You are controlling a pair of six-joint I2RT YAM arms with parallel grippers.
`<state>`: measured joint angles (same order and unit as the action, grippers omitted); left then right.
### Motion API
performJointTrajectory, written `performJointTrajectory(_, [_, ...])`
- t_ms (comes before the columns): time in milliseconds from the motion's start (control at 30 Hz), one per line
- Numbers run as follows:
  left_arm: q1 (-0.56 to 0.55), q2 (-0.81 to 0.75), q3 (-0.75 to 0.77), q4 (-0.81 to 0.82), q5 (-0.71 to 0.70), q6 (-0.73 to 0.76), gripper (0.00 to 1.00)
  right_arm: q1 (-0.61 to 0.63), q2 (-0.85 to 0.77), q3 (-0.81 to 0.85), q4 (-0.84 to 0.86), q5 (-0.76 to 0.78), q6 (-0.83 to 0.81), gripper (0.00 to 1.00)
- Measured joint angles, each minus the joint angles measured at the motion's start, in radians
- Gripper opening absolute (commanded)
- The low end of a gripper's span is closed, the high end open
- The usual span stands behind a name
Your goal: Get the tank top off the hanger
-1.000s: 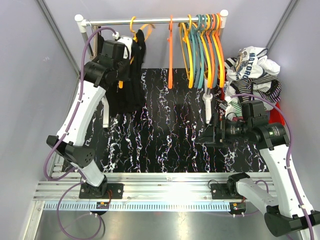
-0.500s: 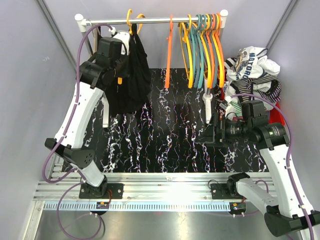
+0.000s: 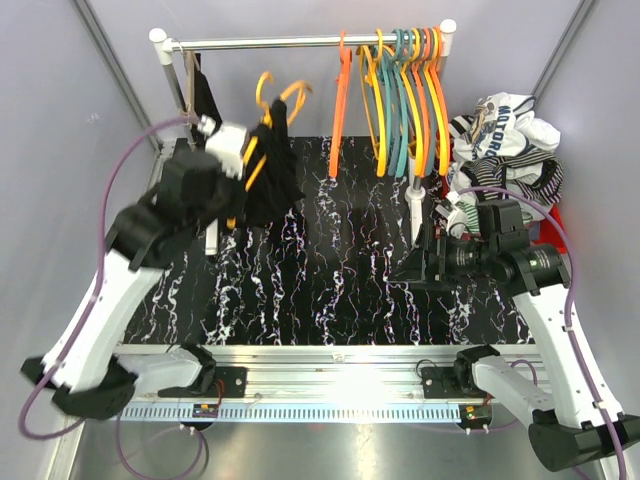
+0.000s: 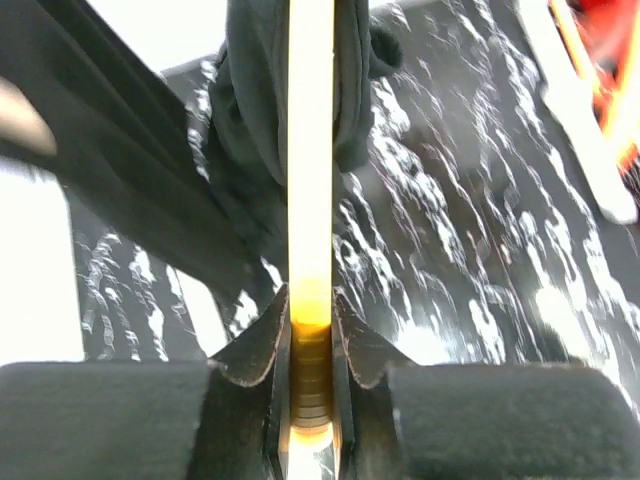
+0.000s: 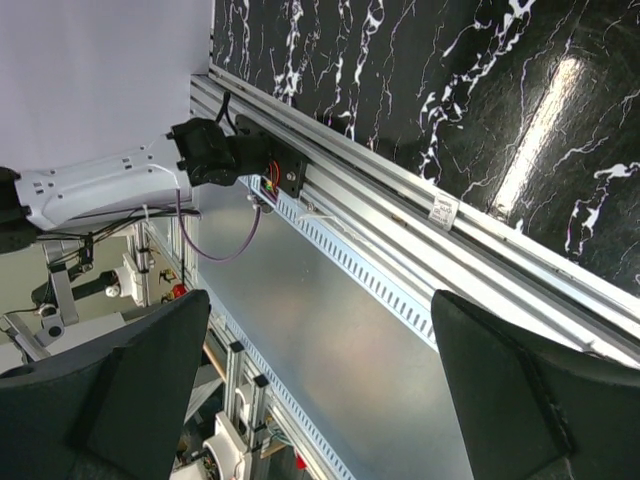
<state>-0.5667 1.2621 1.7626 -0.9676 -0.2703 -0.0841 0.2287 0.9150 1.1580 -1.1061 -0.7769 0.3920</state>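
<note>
A black tank top (image 3: 272,190) hangs on a yellow-orange hanger (image 3: 268,95) that is off the rail and held in the air left of centre. My left gripper (image 3: 243,160) is shut on the hanger's lower bar. In the left wrist view the yellow hanger bar (image 4: 310,150) runs up between my fingertips (image 4: 262,345), with the dark tank top (image 4: 250,110) draped around it. My right gripper (image 3: 418,262) is open and empty at the right, over the black marbled table (image 3: 340,270). Its fingers (image 5: 140,380) frame the table's metal front rail (image 5: 420,230).
A rail (image 3: 300,42) at the back carries several orange, yellow and green hangers (image 3: 400,90). A pile of white printed clothes (image 3: 505,145) lies at the right in a red bin. The rack's white posts (image 3: 413,205) stand on the table.
My left arm has pulled back and slightly up, lifting the hanger with the tank top off the rail and carrying it toward the table's near left. The right arm has barely moved.
</note>
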Motion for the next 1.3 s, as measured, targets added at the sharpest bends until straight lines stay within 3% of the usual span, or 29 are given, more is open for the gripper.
performJointTrajectory(133, [-0.051, -0.258, -0.267, -0.041, 0.014, -0.06, 0.0, 0.0, 0.024, -0.018, 0.043, -0.002, 0.008, 1.0])
performJointTrajectory(300, [-0.054, -0.499, -0.44, -0.101, 0.079, -0.148, 0.0, 0.047, 0.08, -0.016, 0.133, 0.01, 0.036, 1.0])
performJointTrajectory(367, [-0.055, -0.573, -0.495, -0.122, 0.134, -0.179, 0.0, 0.143, 0.118, 0.01, 0.159, 0.056, 0.051, 1.0])
performJointTrajectory(500, [-0.056, -0.657, -0.612, -0.165, 0.293, -0.224, 0.0, 0.48, 0.286, 0.143, 0.226, 0.247, 0.061, 1.0])
performJointTrajectory(567, [-0.056, -0.673, -0.662, -0.196, 0.378, -0.245, 0.0, 0.59, 0.373, 0.203, 0.264, 0.354, 0.067, 1.0])
performJointTrajectory(700, [-0.057, -0.705, -0.693, -0.28, 0.512, -0.281, 0.0, 0.695, 0.481, 0.278, 0.298, 0.549, 0.075, 1.0])
performJointTrajectory(867, [-0.057, -0.797, -0.692, -0.356, 0.614, -0.311, 0.0, 0.74, 0.556, 0.324, 0.336, 0.695, 0.079, 1.0])
performJointTrajectory(1000, [-0.057, -0.835, -0.697, -0.387, 0.673, -0.34, 0.0, 0.764, 0.602, 0.328, 0.371, 0.742, 0.091, 0.98])
performJointTrajectory(1300, [-0.056, -0.85, -0.72, -0.42, 0.68, -0.379, 0.0, 0.803, 0.658, 0.327, 0.401, 0.739, 0.14, 0.79])
